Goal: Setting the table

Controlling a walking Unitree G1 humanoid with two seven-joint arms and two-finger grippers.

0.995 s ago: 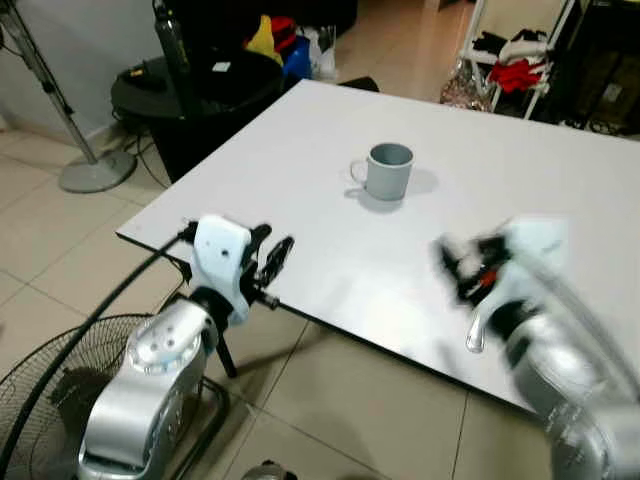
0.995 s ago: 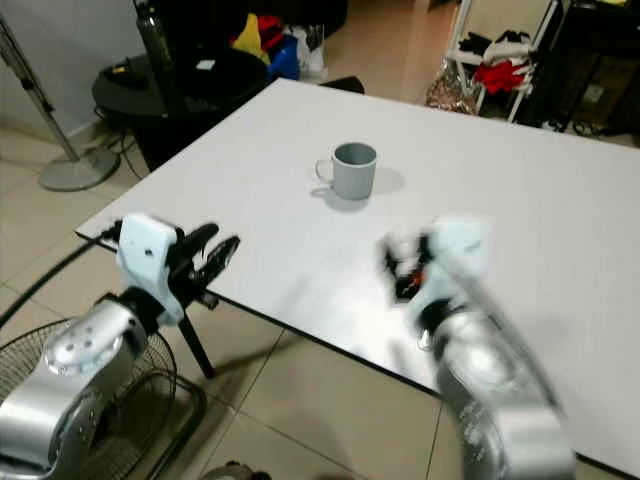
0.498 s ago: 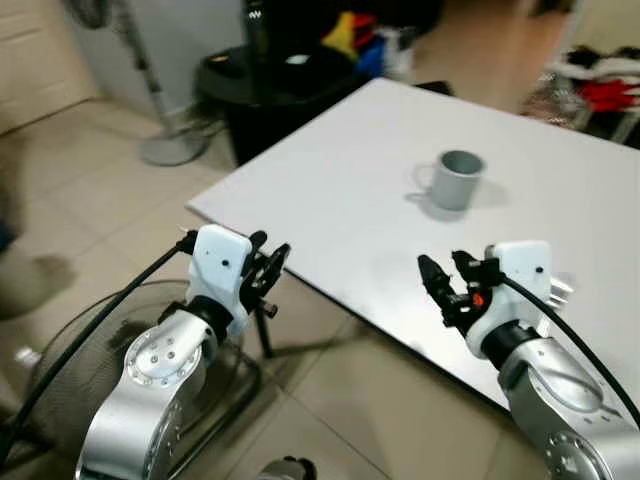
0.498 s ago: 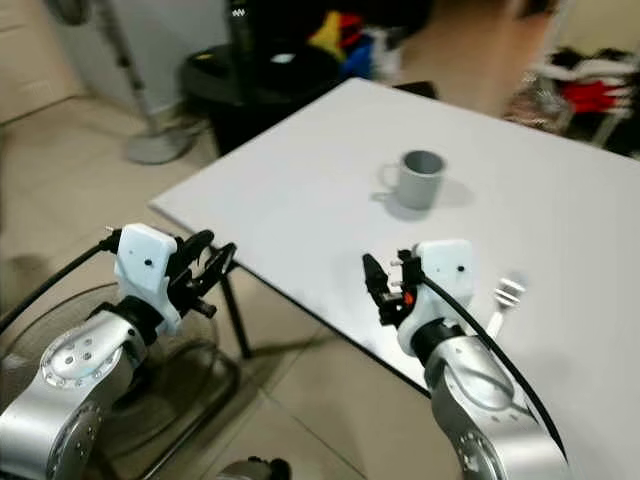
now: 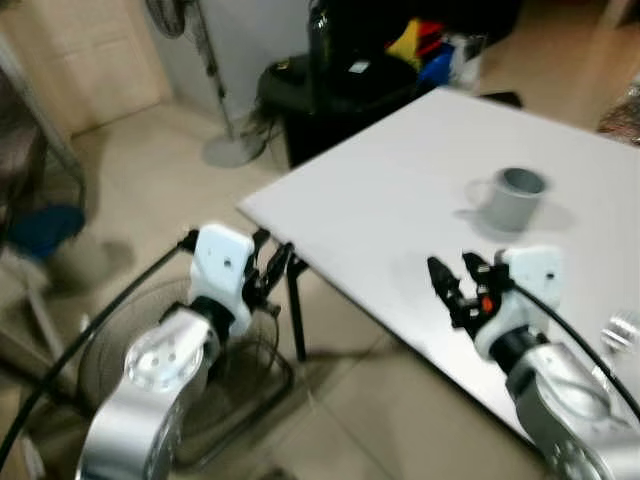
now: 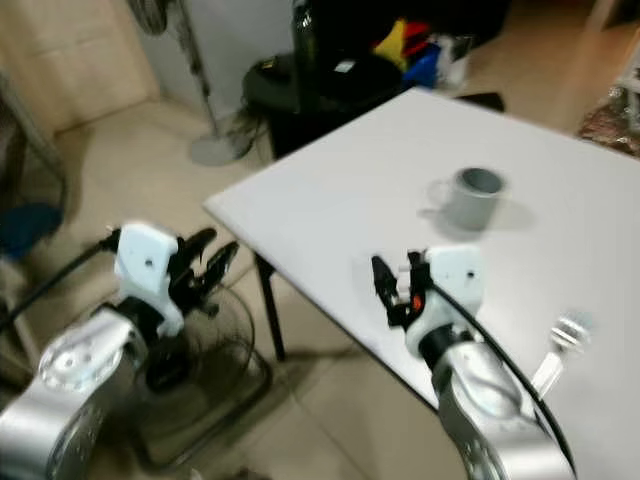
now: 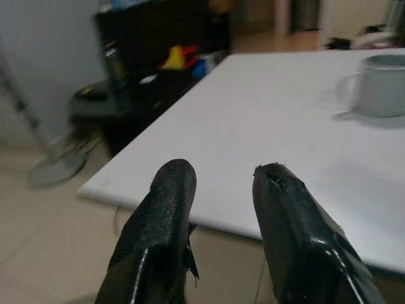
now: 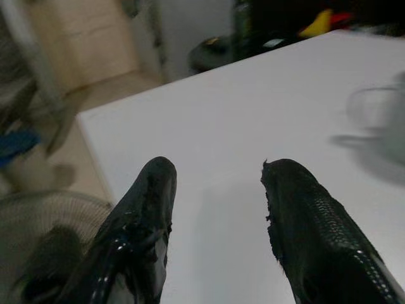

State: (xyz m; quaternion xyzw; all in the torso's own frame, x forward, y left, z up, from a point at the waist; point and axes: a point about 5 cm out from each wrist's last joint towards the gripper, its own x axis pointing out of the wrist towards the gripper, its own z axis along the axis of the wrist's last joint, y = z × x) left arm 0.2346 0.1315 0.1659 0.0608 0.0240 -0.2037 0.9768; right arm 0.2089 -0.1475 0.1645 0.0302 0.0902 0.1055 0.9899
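A grey mug [image 5: 512,197] stands upright on the white table [image 5: 400,190]. A silver fork [image 6: 560,345] lies on the table near its front edge, to the right of my right arm. My right gripper [image 5: 455,280] hovers open and empty above the table's front edge, short of the mug. My left gripper [image 5: 275,268] is open and empty too, held off the table beyond its left corner, above the floor. The left wrist view looks past its fingers [image 7: 166,202] across the tabletop to the mug [image 7: 383,85].
A floor fan [image 5: 130,340] lies on the tiles under my left arm. A standing fan's base [image 5: 232,150] and a black stand [image 5: 340,80] with coloured items sit beyond the table's far left corner. A blue object [image 5: 40,225] is at the far left.
The camera has swung left, so the table sits further right in the picture. My right arm, blurred in motion a second ago, has drawn away from the fork. Both grippers stay open.
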